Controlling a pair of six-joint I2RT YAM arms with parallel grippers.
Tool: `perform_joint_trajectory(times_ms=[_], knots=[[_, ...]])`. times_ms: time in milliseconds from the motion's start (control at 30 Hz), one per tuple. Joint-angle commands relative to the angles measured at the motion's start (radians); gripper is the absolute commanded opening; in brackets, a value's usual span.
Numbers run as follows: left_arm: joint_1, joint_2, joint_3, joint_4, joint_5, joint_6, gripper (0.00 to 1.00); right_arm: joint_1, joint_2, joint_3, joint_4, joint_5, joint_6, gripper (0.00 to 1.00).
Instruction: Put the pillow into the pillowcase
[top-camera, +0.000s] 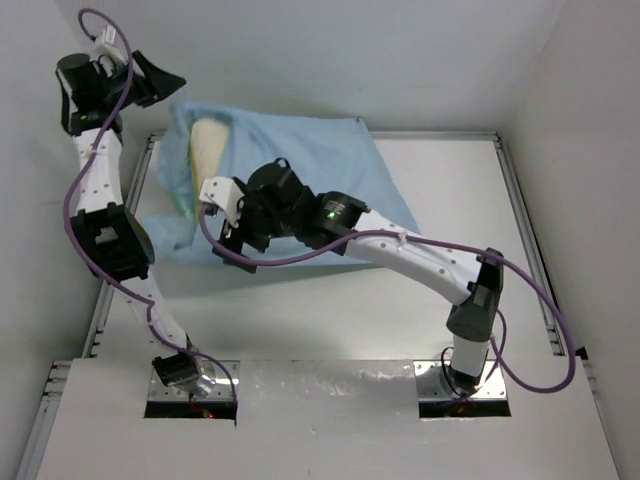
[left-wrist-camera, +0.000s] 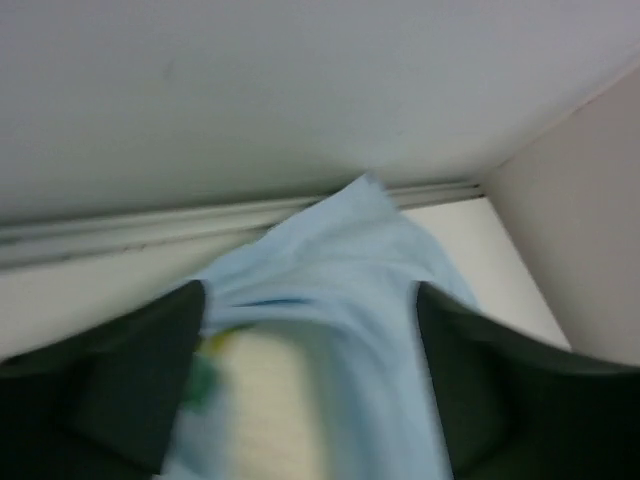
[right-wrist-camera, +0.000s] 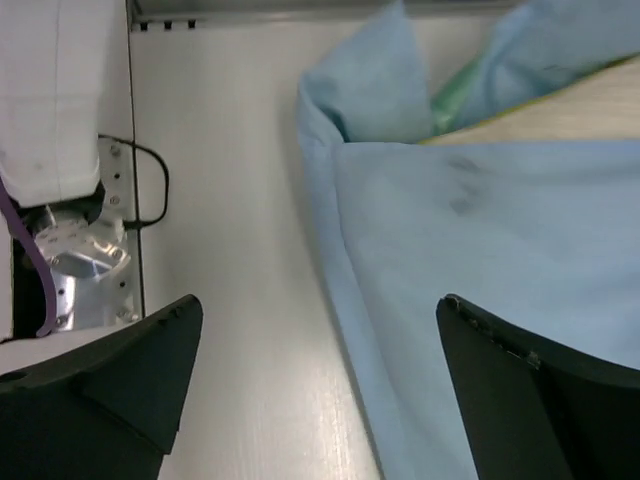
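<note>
White table (top-camera: 330, 310); metal rail (top-camera: 528, 240) along edges; plain white walls (top-camera: 350, 50) behind and at sides.

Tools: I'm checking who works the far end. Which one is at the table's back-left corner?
The left tool, by the pillowcase's far-left corner; the right tool sits closer in, over the pillowcase's front-left edge.

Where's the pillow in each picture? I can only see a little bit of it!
Top external: the pillow peeks out of the pillowcase at the upper left of the table.
Left wrist: a blurry cream patch at the bottom, left of middle.
Right wrist: a cream strip in the top right corner.
Shared landmark: the light blue pillowcase wraps the pillow in every view.
</note>
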Motion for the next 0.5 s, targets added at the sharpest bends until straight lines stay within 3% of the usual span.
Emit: perform_joint_trajectory(times_ms=[0,100,133,167,200,233,267,300,333,367,400,433,467], knots=[[0.052,-0.083,-0.047,-0.252,0.049,0.325,1.0,-0.006,-0.078,0.028,0.031,-0.051,0.066,0.99],[0.139,-0.079,-0.067,-0.521,-0.055,0.537,1.0,-0.042,-0.135,-0.138,0.129,0.05,0.162,0.97],[0.159,-0.089,-0.102,-0.55,-0.147,0.556,0.99,-0.096,-0.132,-0.149,0.121,0.055,0.204,0.83],[0.177,-0.099,-0.125,-0.576,-0.184,0.58,0.93,-0.128,-0.127,-0.163,0.12,0.06,0.242,0.52],[0.203,-0.109,-0.154,-0.618,-0.212,0.64,0.52,-0.165,-0.119,-0.198,0.117,0.075,0.331,0.01],[0.211,-0.137,-0.223,-0.633,-0.278,0.666,0.2,-0.236,-0.113,-0.219,0.12,0.095,0.363,0.0],[0.214,-0.152,-0.264,-0.644,-0.309,0.691,0.02,-0.265,-0.087,-0.241,0.114,0.131,0.379,0.0],[0.213,-0.169,-0.31,-0.647,-0.326,0.741,0.0,-0.286,-0.067,-0.261,0.106,0.159,0.376,0.0],[0.213,-0.2,-0.394,-0.643,-0.348,0.754,0.0,-0.308,-0.044,-0.264,0.097,0.219,0.371,0.27],[0.213,-0.21,-0.431,-0.627,-0.364,0.76,0.06,-0.312,0.013,-0.264,0.092,0.324,0.364,0.51],[0.211,-0.217,-0.467,-0.621,-0.376,0.771,0.24,-0.315,0.049,-0.244,0.089,0.364,0.332,0.72],[0.211,-0.217,-0.522,-0.614,-0.413,0.772,0.32,-0.318,0.086,-0.227,0.086,0.406,0.324,0.91],[0.211,-0.208,-0.544,-0.6,-0.433,0.775,0.45,-0.32,0.168,-0.185,0.089,0.446,0.321,0.96]])
